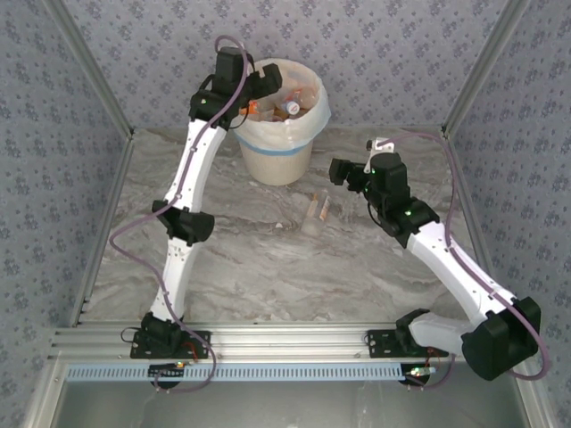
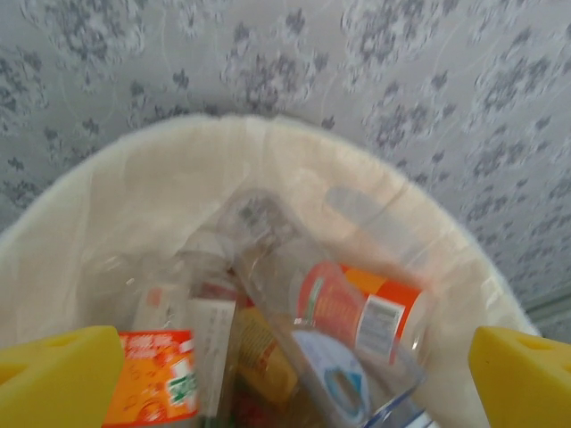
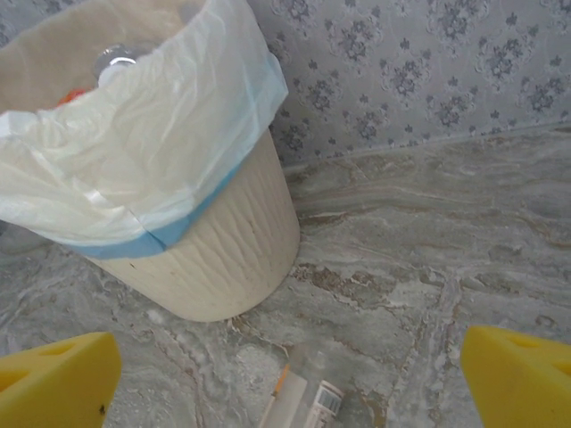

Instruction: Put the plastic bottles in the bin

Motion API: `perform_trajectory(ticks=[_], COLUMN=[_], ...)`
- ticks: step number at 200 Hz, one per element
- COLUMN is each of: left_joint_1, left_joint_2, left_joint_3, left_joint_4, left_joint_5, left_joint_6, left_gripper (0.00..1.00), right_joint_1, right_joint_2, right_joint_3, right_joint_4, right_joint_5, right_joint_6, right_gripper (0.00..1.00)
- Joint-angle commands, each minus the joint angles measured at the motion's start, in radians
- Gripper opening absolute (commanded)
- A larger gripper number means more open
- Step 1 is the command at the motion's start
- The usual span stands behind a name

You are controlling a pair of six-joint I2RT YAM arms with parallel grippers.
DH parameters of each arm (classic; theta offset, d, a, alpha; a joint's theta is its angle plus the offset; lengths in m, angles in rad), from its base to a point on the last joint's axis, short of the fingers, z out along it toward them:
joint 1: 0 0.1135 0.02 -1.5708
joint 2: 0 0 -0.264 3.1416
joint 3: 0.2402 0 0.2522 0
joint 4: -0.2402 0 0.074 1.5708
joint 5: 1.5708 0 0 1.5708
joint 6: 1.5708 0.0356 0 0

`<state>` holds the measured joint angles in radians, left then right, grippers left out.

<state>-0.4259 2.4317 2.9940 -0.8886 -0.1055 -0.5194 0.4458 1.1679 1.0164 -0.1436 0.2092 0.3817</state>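
Right gripper [image 3: 287, 379] spread wide; bottle [image 3: 305, 403] lies just ahead. Likely light, slick, crushable, so pinch mid-body gently. Left gripper [image 2: 285, 383] spread above bin [image 2: 134, 178].

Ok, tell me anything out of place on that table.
One clear bottle lies on its side on the table, just in front of the bin, while other bottles are piled inside it. The bin stands upright; nothing looks spilled.

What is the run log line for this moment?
left jaws open over bin | right jaws open near bottle on table | bottles in bin
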Motion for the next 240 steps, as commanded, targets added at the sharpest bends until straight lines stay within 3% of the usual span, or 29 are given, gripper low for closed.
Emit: perform_trajectory(ticks=[1,43,67,84,123,156,197,240], left_joint_1=[0.0,-0.034,-0.093,-0.145,-0.267,-0.326,-0.333,-0.359], left_joint_2=[-0.129,-0.249,-0.307,-0.396,-0.638,-0.697,-0.61,-0.484], left_joint_3=[-0.104,-0.211,-0.28,-0.485,-1.088,-1.36,-1.45,-1.428], left_joint_4=[-0.033,-0.014,-0.055,0.021,0.398,0.48,0.401,0.409], left_joint_5=[0.085,0.223,0.228,0.169,0.075,0.009,-0.087,-0.039], left_joint_6=[0.075,0.186,0.261,0.283,0.27,0.2,0.169,0.203], left_gripper=[0.99,1.0,0.99,0.99,0.99,0.99,1.0,1.0], right_joint_1=[-0.001,-0.002,-0.006,-0.007,-0.047,-0.085,-0.099,-0.099], right_joint_2=[0.018,0.097,0.122,0.135,0.131,0.105,0.075,0.073], right_joint_3=[-0.022,-0.036,-0.057,-0.075,-0.099,-0.112,-0.125,-0.118], right_joint_4=[0.001,0.004,0.035,0.052,0.03,-0.036,-0.05,-0.056], right_joint_5=[0.034,0.065,0.085,0.097,0.102,0.125,0.134,0.131], right_joint_6=[0.037,0.152,0.228,0.286,0.368,0.397,0.395,0.398], right_gripper=[1.0,1.0,1.0,1.0,1.0,1.0,1.0,1.0])
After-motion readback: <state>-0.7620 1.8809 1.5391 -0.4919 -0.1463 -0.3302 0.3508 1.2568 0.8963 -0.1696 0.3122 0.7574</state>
